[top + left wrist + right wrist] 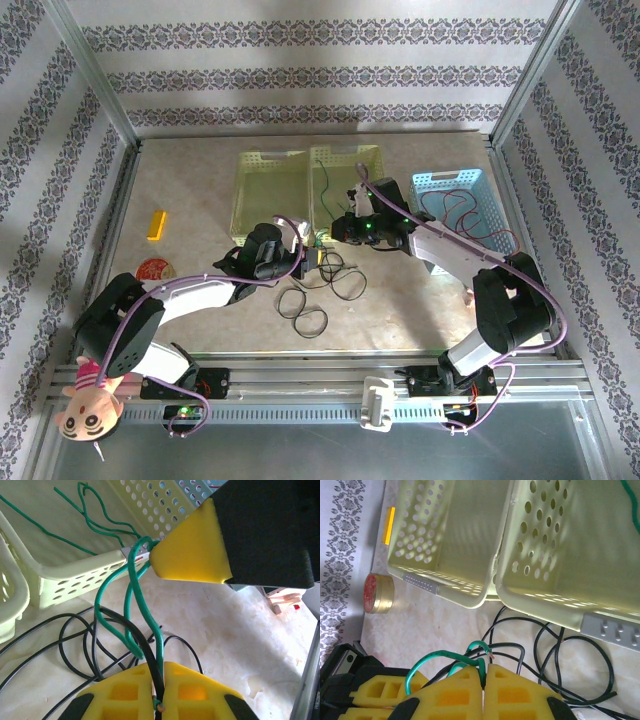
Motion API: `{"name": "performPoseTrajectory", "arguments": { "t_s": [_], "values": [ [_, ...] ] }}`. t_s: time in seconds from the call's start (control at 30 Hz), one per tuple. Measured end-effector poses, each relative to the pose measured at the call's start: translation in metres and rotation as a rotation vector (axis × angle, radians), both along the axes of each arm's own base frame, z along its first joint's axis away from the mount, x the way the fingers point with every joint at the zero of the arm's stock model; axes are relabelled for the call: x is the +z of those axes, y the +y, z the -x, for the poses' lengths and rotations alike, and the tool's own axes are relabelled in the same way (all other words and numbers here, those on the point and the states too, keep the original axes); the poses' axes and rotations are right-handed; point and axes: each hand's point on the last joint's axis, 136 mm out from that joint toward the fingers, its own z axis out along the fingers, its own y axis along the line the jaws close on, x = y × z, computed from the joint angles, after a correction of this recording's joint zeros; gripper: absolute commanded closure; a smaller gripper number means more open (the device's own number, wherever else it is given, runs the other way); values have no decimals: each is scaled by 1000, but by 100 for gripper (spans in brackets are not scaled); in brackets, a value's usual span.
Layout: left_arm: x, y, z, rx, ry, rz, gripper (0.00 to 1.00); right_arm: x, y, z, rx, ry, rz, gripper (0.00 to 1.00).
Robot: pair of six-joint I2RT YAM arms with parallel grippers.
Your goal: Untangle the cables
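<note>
Linking left tool and right tool (both clamped), green cable stretches.

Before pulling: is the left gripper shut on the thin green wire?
Shut. The yellow pads of the left gripper meet, pinching the thin green wire.

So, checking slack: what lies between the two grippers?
Loops of green cable span from left gripper to right gripper, in the left wrist view; black cables lie on the table below.
</note>
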Motion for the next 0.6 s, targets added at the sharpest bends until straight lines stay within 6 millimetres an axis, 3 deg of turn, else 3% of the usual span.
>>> {"name": "performPoseTrajectory", "arguments": {
  "t_s": [0.27,0.43,0.6],
  "values": [
    [5,1,0,-1,-21,1,87,14,-27,2,-93,-84,96,100],
    [-7,9,9,-2,9,-36,100,20,-68,-14,-220,-179,247,100],
    [-7,18,14,9,9,-68,100,11,-94,-12,-244,-184,397,100]
  ]
}}
